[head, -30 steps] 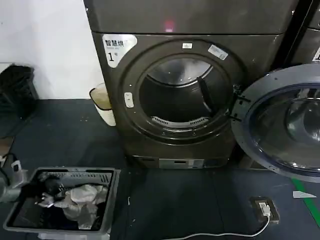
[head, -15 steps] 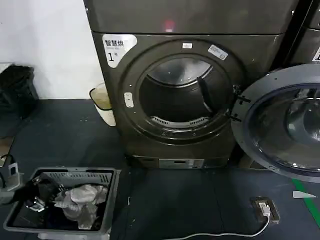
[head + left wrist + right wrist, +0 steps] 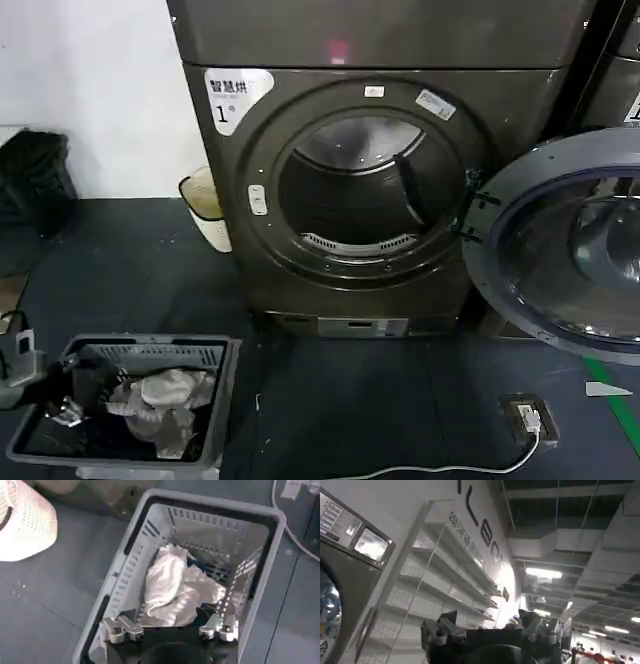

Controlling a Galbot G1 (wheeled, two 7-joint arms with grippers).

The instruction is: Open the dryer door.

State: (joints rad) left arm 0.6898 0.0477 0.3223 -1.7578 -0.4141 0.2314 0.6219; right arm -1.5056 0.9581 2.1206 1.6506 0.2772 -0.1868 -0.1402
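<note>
head view puts the dryer door [image 3: 565,245] on the right of the machine marked "1" [image 3: 375,180], swung wide on its hinge so its grey inner rim and domed glass face out into the room. the round opening stands fully exposed, and i can see the drum [image 3: 360,185] with its dark paddle and the perforated strip along the lower lip. judging by that, the opening itself is done — the door hangs well clear of the front, leaving room to reach inside.

down on the floor at my left sits the grey laundry basket [image 3: 215,400] with pale crumpled cloth [image 3: 160,400] in it. my left gripper [image 3: 169,629] hovers just above that basket, at its near end, fingers spread apart with nothing between them; the wrist camera looks straight down onto the white cloth [image 3: 175,587]. i read that as being placed for a reach into the basket, since the load would go through the open port.

my right gripper [image 3: 490,627] points upward toward the ceiling lights and a white wall shelf [image 3: 435,580], away from the work — jaws apart, empty.

a white perforated bin [image 3: 205,205] stands beside the machine's left flank, and a small box with a white cable [image 3: 525,415] lies on the dark floor below the door.
</note>
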